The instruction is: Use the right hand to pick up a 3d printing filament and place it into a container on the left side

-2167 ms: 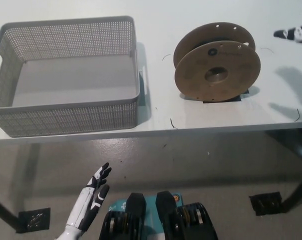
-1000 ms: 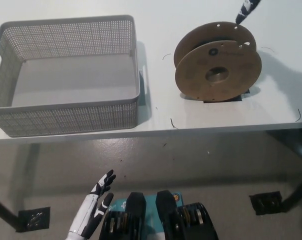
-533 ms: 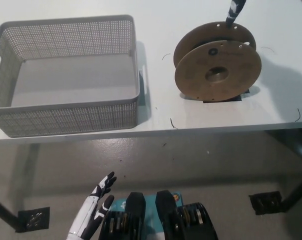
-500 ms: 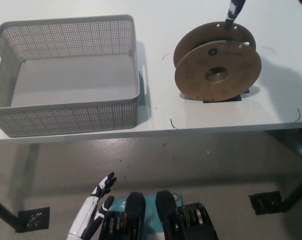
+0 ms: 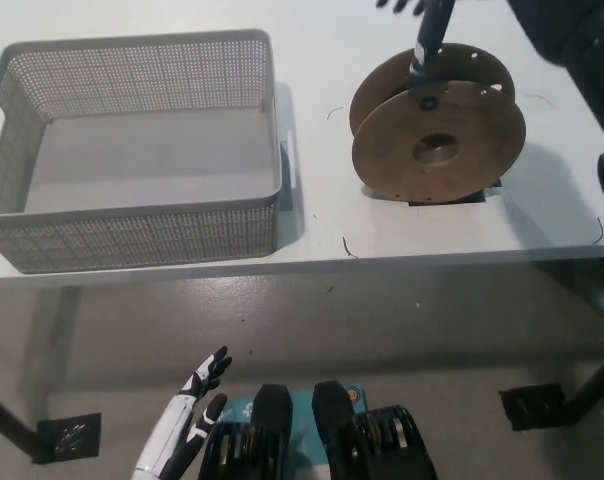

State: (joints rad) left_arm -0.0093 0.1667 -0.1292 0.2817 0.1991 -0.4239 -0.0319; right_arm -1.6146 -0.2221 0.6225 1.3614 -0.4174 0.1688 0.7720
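Reaching further in, my right hand (image 5: 422,35) now touches the filament spool (image 5: 439,128) at 12 o'clock; grip I cannot tell.

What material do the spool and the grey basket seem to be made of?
Spool: probably cardboard or pressed fibre. Its flanges are matte brown, flat and thin, with small punched holes.
Basket: probably moulded plastic. It is an even matte grey, with walls of fine regular perforations, a smooth rim and a cut-out handle.
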